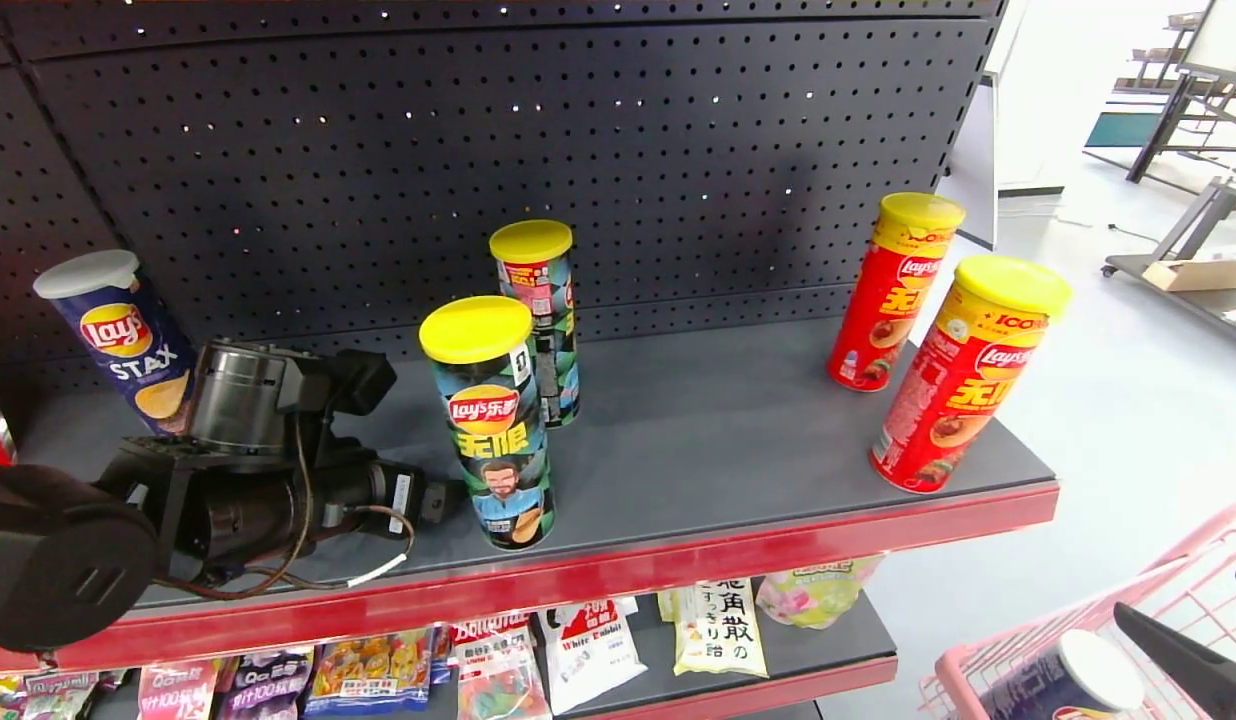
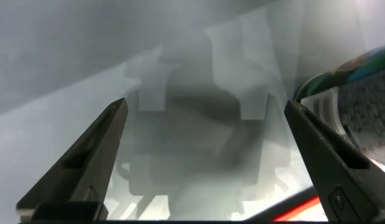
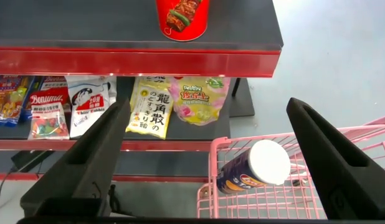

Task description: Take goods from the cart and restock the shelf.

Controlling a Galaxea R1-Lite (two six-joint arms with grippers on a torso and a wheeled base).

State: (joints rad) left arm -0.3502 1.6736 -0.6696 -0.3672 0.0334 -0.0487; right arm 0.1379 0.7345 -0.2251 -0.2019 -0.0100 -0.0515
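Shelf (image 1: pixel 728 440): grey deck, red front edge. Pink cart (image 3: pixel 208 168) low at its right end, blue white-lidded can (image 3: pixel 255 167) lying inside. Left gripper (image 2: pixel 205 106) wide, empty, over shelf; front dark can (image 1: pixel 493 425) just beside 1 finger. Right gripper (image 3: pixel 208 106) wide, empty, above cart. 2 red cans (image 1: pixel 953 375) upright at shelf's right end; upright blue can (image 1: pixel 128 340) at left.

The head view looks forward and down from close before the shelf (image 1: pixel 738 440), taking in its upper board and the cart (image 1: pixel 948 675) off the right front corner. The left wrist view sits low and very near that board, looking past the left gripper (image 2: pixel 205 104). The right wrist view hangs farther back, facing the shelf's front edge and the cart, both shared with the head view.
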